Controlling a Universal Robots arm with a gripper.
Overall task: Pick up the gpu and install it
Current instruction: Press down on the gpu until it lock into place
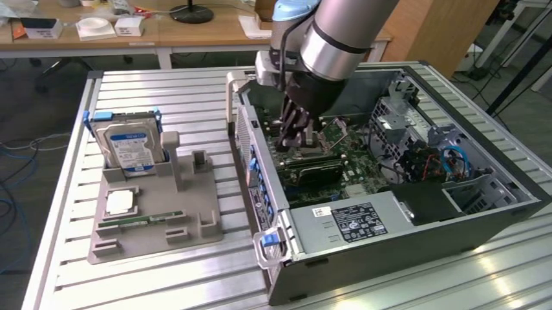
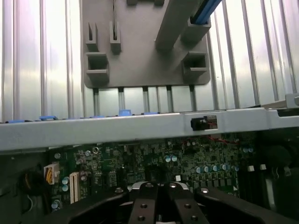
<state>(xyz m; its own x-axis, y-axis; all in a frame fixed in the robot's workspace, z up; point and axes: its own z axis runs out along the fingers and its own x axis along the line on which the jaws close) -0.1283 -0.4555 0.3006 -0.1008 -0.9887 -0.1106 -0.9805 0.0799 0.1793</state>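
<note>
Even bright room light from above in exterior view. Glare on table slats [image 1: 483, 271] well away from fingers [image 1: 293, 126]. Case [image 1: 379, 239] interior below fingers darker, in arm shadow. Wrist view dimmer, soft; fingers [image 2: 142, 205] blurred, motherboard [image 2: 154, 163] beyond them grainy.

We list the table [image 1: 61, 213] as pale silver, ribbed in long parallel slats. On it we record a plain grey holder tray [image 1: 142, 236]; standing in it, a silver hard drive [image 1: 129, 148] with a blue-and-white label and blue side rails. Lying in the tray we note a slim green RAM stick [image 1: 142, 221]. We enter the computer case [image 1: 414, 239] as dark grey, its motherboard [image 2: 154, 161] green with small silver-blue capacitors. The fingers [image 1: 291, 126] are black; the arm [image 1: 345, 32] is silver-grey.
</note>
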